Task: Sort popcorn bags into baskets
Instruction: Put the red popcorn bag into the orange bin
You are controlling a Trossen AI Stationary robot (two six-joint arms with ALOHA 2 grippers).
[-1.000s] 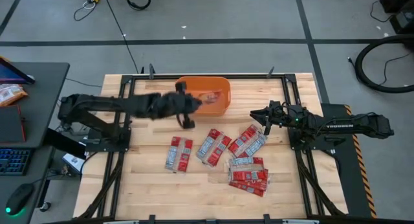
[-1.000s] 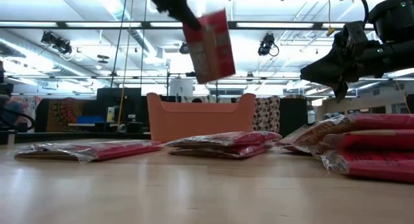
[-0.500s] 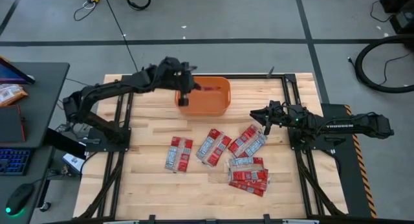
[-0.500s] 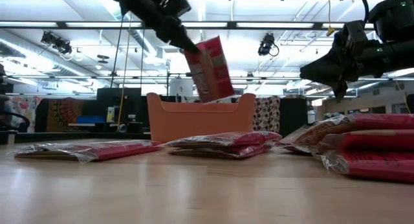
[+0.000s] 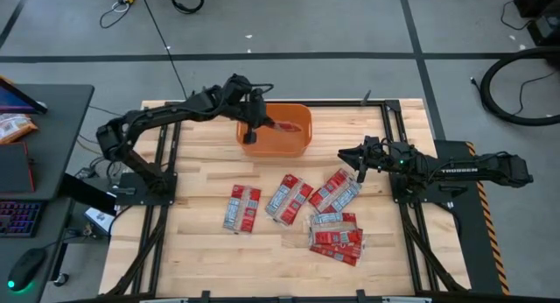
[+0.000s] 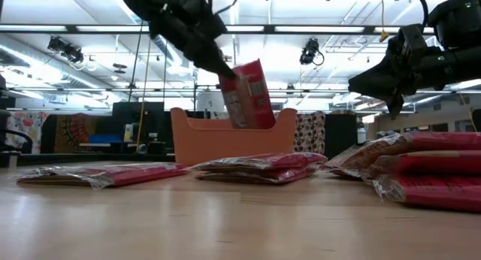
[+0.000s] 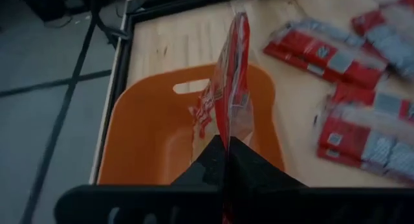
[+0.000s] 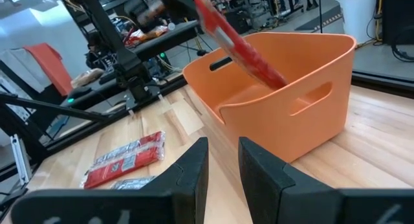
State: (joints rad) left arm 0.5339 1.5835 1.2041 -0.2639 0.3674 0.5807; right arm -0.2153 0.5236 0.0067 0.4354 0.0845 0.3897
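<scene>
My left gripper (image 5: 255, 124) is shut on one red popcorn bag (image 6: 246, 95) above the orange basket (image 5: 302, 138) at the table's far middle. The bag's lower end dips behind the basket's near wall (image 6: 225, 136). Several more popcorn bags lie flat on the wood nearer the front: one (image 5: 242, 207), one (image 5: 289, 198), and a pile (image 5: 337, 233). My right gripper (image 8: 223, 164) waits right of the basket, open, with nothing between its fingers. My left gripper pinches the bag's upper end (image 7: 228, 134) between its two fingers (image 7: 249, 160). The fingers slant downward from the table's left. The bag shows edge-on in the wrist view and hangs tilted below the fingers, its lower end (image 6: 252, 123) inside the basket; whether it touches the floor is hidden.
Black frame rails (image 5: 166, 207) run along the table's sides. Bare wood lies along the near edge (image 5: 262, 268). A desk with a keyboard (image 5: 17, 217) stands left of the table.
My left gripper has swung with the bag toward the table's far edge, over the basket, and then sunk. The bag, first high above the basket, has tipped and come down until its lower end is inside the rim. The gripper stays shut on it.
</scene>
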